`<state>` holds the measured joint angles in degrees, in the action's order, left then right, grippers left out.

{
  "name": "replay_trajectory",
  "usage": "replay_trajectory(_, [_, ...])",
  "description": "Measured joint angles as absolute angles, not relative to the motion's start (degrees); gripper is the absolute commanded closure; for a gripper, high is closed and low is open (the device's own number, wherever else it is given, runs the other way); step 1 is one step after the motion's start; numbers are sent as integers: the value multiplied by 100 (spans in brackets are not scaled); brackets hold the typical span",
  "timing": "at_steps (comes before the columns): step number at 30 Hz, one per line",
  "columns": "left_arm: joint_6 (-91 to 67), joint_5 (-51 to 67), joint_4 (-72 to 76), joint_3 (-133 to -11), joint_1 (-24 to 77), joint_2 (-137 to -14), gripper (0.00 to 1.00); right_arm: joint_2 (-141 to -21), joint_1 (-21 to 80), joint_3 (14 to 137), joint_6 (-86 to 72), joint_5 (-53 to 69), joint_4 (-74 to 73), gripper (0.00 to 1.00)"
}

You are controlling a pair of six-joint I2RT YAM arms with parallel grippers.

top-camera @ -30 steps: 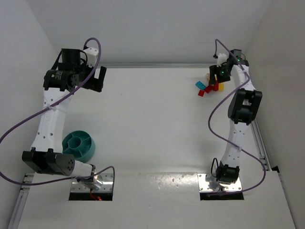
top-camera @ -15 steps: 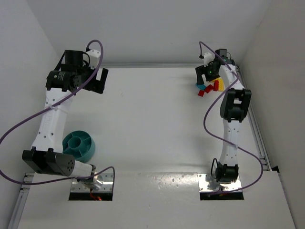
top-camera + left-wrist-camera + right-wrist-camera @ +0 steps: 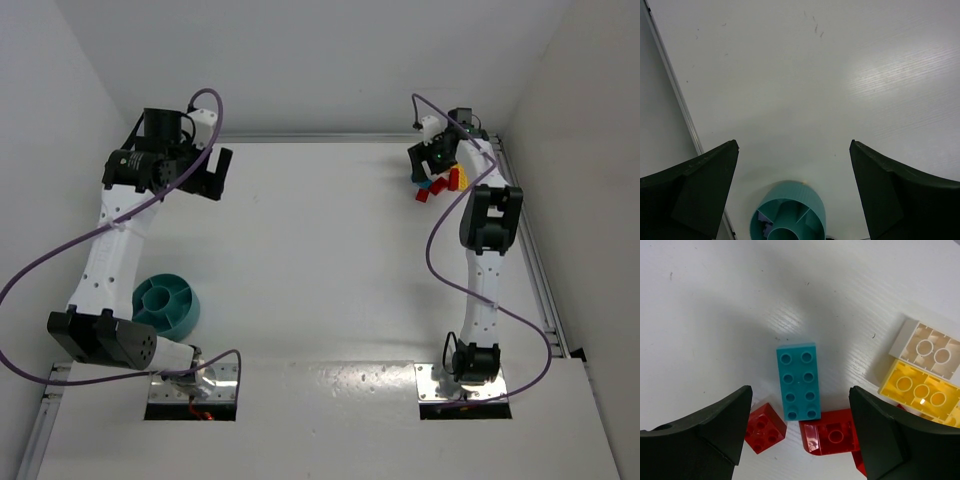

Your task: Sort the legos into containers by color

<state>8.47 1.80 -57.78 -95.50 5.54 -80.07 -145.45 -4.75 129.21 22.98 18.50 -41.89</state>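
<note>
The legos lie in a cluster at the far right of the table [image 3: 438, 186]. In the right wrist view a teal-blue two-by-four brick [image 3: 798, 381] lies flat, with a small red brick [image 3: 762, 427] and a red sloped brick [image 3: 830, 432] just below it and a yellow brick [image 3: 921, 391] at right. My right gripper [image 3: 800, 425] [image 3: 428, 160] is open and empty, hovering over the cluster with the blue brick between its jaws. The round teal bowl [image 3: 166, 304] with dividers stands near left; it also shows in the left wrist view [image 3: 789, 214]. My left gripper [image 3: 205, 172] is open and empty, high at far left.
A pale, clear brick [image 3: 926, 344] lies upside down above the yellow one. Side walls close in the table on both sides, with a metal rail [image 3: 545, 290] along the right edge. Metal base plates [image 3: 195, 388] sit at the near edge.
My right gripper has moved left and down over the lego cluster, and its arm has straightened. My left gripper has shifted slightly right.
</note>
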Motion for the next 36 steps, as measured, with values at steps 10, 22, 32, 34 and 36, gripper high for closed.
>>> replay_trajectory(10, [784, 71, -5776, -9526, 558, -7999, 0, -14870, -445, 12936, 2403, 1863, -4034, 28])
replay_trajectory(22, [567, 242, -5529, -8442, 316, -7290, 0, -14055, -331, 11611, 2768, 2477, -4160, 91])
replay_trajectory(32, [228, 2845, -5502, -7297, -646, -6654, 0, -10718, 2075, 9494, 2147, 3793, -3789, 95])
replay_trajectory(34, [108, 3555, -5496, -7168, -886, -6720, 0, -10425, 2587, 9533, 1835, 4025, -3485, 95])
replay_trajectory(36, [-49, 4244, -5463, -7037, -1114, -6810, 1, -10353, 2917, 9631, 1466, 4193, -3225, 95])
